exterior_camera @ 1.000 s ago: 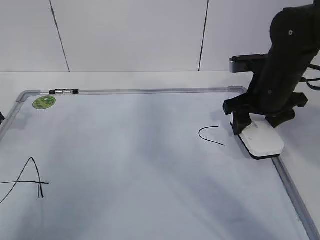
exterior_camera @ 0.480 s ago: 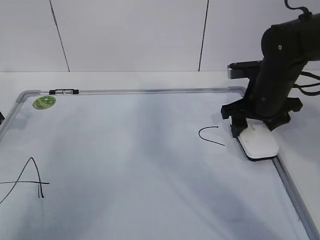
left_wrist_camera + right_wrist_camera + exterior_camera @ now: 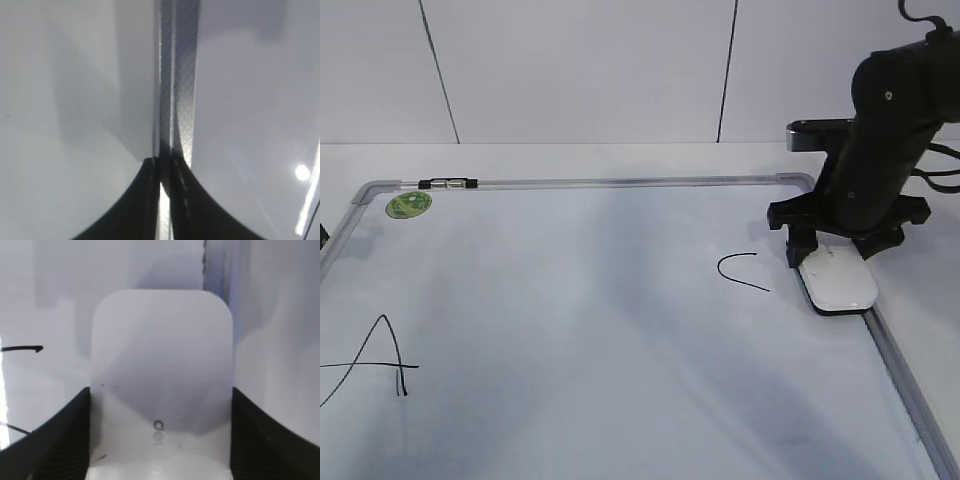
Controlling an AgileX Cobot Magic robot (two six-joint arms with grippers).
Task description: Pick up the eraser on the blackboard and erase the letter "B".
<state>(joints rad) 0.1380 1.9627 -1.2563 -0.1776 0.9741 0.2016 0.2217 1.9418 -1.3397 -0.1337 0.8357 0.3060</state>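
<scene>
White panelled wall behind; on the grey-framed white dry-erase blackboard (image 3: 620,320), my right pincer (image 3: 828,262) grips the white plastic eraser (image 3: 838,284). Tilting risks smearing the black curved mark (image 3: 740,270).

A white eraser (image 3: 838,282) with grey lettering sits on the white, grey-framed blackboard (image 3: 620,184), which carries black letters and a green sticker (image 3: 408,204).

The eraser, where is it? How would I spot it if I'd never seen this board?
Find the big whiteboard with the grey frame and follow its right edge. There, under the black robot arm, the right gripper has a finger on each side of the eraser, right of a curved black mark. It is the only white, rounded block on the board; everything else is flat writing or a green sticker.
</scene>
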